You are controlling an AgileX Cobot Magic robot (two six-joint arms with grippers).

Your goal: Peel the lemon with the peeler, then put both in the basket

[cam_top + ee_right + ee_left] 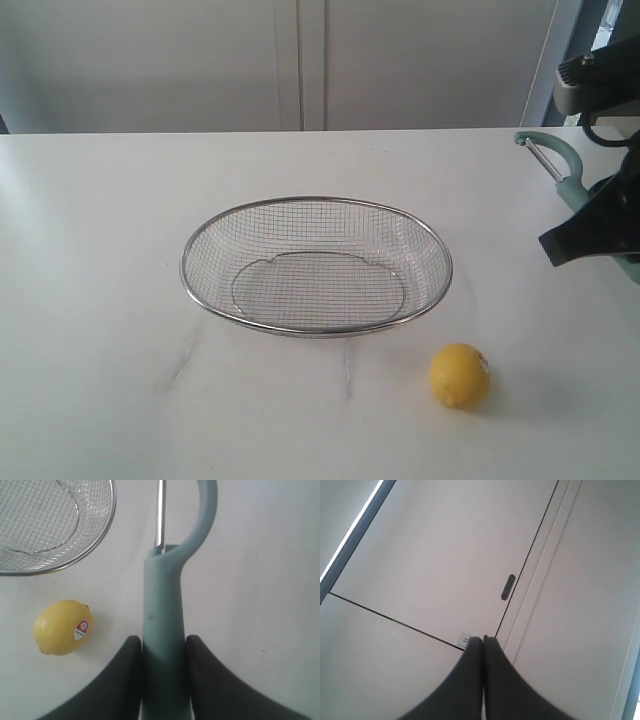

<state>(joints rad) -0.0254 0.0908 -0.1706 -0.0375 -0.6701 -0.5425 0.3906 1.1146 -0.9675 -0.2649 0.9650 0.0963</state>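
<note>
The yellow lemon (pixel 460 376) (pixel 62 627) lies on the white table in front of the basket's right end, its red-and-white sticker showing. The silver wire-mesh basket (pixel 316 264) (pixel 55 525) stands empty mid-table. My right gripper (pixel 162 645) (pixel 590 225) is shut on the teal-green handle of the peeler (pixel 165 625) (pixel 560 165), held above the table's right side with the looped head and blade pointing away. The lemon sits apart from the peeler, to one side. My left gripper (pixel 483 639) is shut on nothing and faces a pale cabinet; it is out of the exterior view.
The white table (pixel 100 300) stretches left and in front of the basket. Pale cabinet doors (pixel 300 60) stand behind the table. A dark slot handle (pixel 507 587) sits on the cabinet panel in the left wrist view.
</note>
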